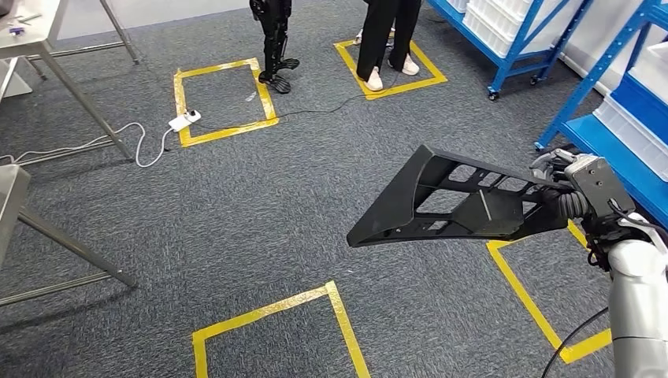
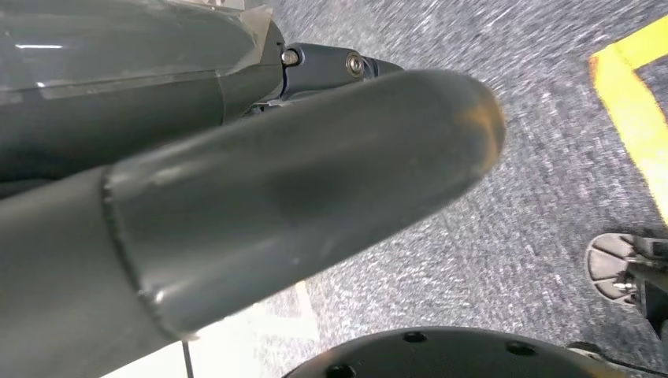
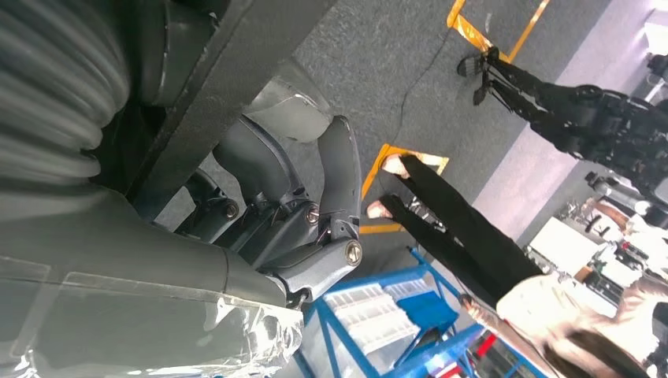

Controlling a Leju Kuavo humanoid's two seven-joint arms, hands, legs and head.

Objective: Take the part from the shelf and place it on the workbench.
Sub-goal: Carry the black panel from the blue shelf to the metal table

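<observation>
A robotics lab or workshop: blue shelving (image 1: 520, 35) (white bins), taped floor squares (image 1: 224, 98), another robot (image 1: 273, 39).

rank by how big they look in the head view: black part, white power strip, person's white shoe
1. black part, held by the right hand, nearest the camera, which inflates it
2. and 3. white power strip and person's white shoe look alike

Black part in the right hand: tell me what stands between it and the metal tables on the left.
Nothing visible blocks the way. The right hand holds the black part above open grey carpet. The metal table stands far left. A white power strip with its cable lies near the table legs, a possible trip point.
</observation>
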